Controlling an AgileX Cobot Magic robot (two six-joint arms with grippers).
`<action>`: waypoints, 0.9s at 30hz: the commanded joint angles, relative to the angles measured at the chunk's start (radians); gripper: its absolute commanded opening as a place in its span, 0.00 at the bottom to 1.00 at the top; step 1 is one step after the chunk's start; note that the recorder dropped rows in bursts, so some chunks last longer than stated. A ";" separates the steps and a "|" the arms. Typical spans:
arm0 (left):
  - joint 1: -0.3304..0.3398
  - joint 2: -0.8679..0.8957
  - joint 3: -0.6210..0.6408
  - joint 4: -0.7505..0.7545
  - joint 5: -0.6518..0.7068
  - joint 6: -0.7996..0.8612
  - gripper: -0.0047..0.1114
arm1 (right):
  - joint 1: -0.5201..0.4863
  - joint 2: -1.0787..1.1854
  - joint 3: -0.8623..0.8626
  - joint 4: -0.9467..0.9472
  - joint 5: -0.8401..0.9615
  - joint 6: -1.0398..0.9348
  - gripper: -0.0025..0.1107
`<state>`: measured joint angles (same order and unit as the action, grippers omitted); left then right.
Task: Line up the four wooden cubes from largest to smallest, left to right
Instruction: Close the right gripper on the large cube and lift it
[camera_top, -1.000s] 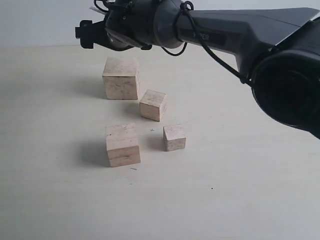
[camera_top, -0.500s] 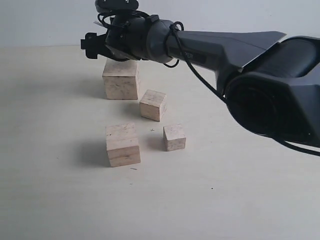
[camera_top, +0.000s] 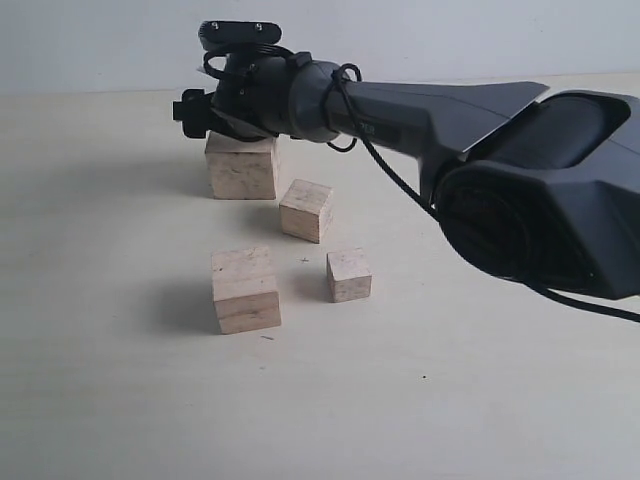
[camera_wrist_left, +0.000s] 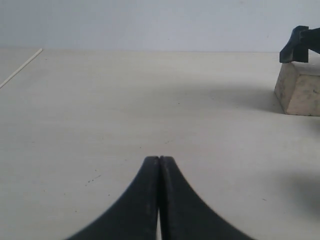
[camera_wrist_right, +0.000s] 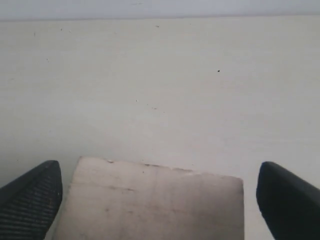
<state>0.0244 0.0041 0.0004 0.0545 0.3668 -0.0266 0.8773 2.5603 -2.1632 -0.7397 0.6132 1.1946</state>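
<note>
Four wooden cubes rest on the pale table. The largest cube (camera_top: 242, 168) stands at the back, also seen in the wrist views (camera_wrist_left: 302, 92) (camera_wrist_right: 150, 205). A smaller cube (camera_top: 306, 210) sits in front of it to the right. The second-largest cube (camera_top: 245, 290) is front left, and the smallest cube (camera_top: 348, 276) is front right. My right gripper (camera_top: 205, 112) (camera_wrist_right: 157, 170) hangs open just over the largest cube, one finger (camera_wrist_right: 32, 197) on each side of it, not touching. My left gripper (camera_wrist_left: 159, 159) is shut and empty, well above bare table.
The right arm's dark forearm and bulky joint (camera_top: 540, 190) stretch across the right half of the exterior view, above the table. The table's edge (camera_wrist_left: 20, 67) runs far off in the left wrist view.
The right arm has come down and shifted slightly right, bringing its open gripper from above the largest cube down around its top. The cubes have not moved.
</note>
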 joint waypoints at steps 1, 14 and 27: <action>0.003 -0.004 0.000 -0.008 -0.007 -0.008 0.04 | -0.005 0.018 -0.008 0.038 0.006 -0.007 0.89; 0.003 -0.004 0.000 -0.008 -0.007 -0.008 0.04 | -0.005 -0.028 -0.008 0.125 0.016 -0.116 0.25; 0.003 -0.004 0.000 -0.008 -0.007 -0.008 0.04 | -0.005 -0.216 -0.008 0.827 0.164 -1.395 0.02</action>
<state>0.0244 0.0041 0.0004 0.0545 0.3668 -0.0266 0.8773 2.3910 -2.1671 -0.0176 0.7211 0.0302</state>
